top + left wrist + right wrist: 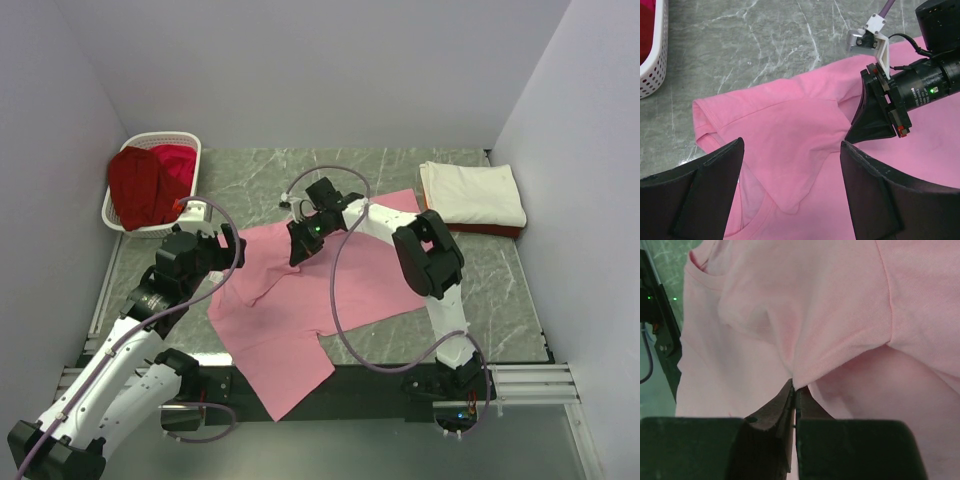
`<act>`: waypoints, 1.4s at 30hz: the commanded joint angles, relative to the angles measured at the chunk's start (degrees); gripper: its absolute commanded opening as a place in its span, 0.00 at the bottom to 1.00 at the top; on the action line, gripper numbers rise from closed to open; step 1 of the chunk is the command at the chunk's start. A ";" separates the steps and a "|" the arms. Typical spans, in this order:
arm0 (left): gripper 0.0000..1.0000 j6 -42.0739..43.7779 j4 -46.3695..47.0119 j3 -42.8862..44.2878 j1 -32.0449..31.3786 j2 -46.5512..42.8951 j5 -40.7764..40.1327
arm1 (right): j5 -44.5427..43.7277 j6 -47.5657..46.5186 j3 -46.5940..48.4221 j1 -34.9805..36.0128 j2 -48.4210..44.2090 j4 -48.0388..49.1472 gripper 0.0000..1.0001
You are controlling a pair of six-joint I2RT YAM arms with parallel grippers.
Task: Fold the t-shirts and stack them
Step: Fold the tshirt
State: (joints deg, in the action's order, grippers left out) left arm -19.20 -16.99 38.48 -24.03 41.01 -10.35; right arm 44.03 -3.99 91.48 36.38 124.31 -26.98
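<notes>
A pink t-shirt [300, 300] lies spread on the marble table, its lower part hanging over the near edge. My right gripper [300, 248] is shut on a pinch of the pink cloth [796, 382] near the shirt's upper edge. My left gripper [792, 172] is open and hovers high above the shirt's left end, holding nothing. A folded cream-white t-shirt [472, 194] lies on a dark red one [490, 230] at the back right. Dark red and crimson shirts [150, 182] fill the basket.
A white slatted basket [128, 222] stands at the back left, also showing at the left edge of the left wrist view [652, 60]. Grey walls close in on three sides. Purple cables loop from both arms over the table.
</notes>
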 commanded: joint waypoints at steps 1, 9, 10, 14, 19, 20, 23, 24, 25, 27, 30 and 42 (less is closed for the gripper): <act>0.83 0.39 2.23 0.90 0.21 -0.50 0.33 | 2.20 2.14 -0.60 -0.61 -3.99 -0.88 0.03; 0.83 -2.67 1.97 0.63 0.21 3.62 5.77 | -3.67 1.97 0.63 -1.49 -2.67 -2.90 0.25; 0.82 -4.16 1.62 0.72 0.21 4.24 7.43 | -5.69 1.62 1.24 -1.58 -2.50 -3.68 0.29; 0.78 -20.20 -5.31 2.48 0.21 7.06 8.06 | -8.78 0.30 1.86 -2.36 -2.14 -6.76 0.31; 0.69 -32.28 -9.10 -2.87 0.13 6.80 14.04 | -7.21 -1.37 0.54 -2.72 -4.42 -6.15 0.34; 0.68 -35.17 -9.46 -4.01 0.04 6.45 13.78 | -5.81 -1.46 0.37 -2.72 -4.60 -5.80 0.34; 0.65 -37.48 -8.85 -8.24 -0.14 5.30 12.81 | -3.96 -1.72 0.63 -2.72 -4.61 -5.63 0.36; 0.63 -37.49 -8.32 -9.38 -0.14 5.48 12.72 | -3.78 -1.90 1.24 -2.63 -4.43 -5.97 0.37; 0.63 -37.40 -7.71 -9.74 -0.14 5.91 12.55 | -3.52 -1.81 1.42 -2.54 -4.08 -5.98 0.37; 0.61 -37.40 -8.31 -10.00 -0.14 8.63 10.88 | -2.90 -1.64 1.85 -2.72 -3.73 -5.80 0.37; 0.58 -39.50 -10.69 -10.26 -0.23 11.45 8.44 | -2.11 -1.20 2.21 -2.63 -3.37 -5.54 0.39; 0.48 -45.84 -3.15 -15.36 -0.31 13.47 8.33 | -1.14 -0.32 3.26 -2.54 -2.06 -5.10 0.40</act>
State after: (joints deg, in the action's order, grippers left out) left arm -63.02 -24.69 23.66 -24.10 53.32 -1.50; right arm 41.65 -4.69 92.49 33.87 123.50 -32.64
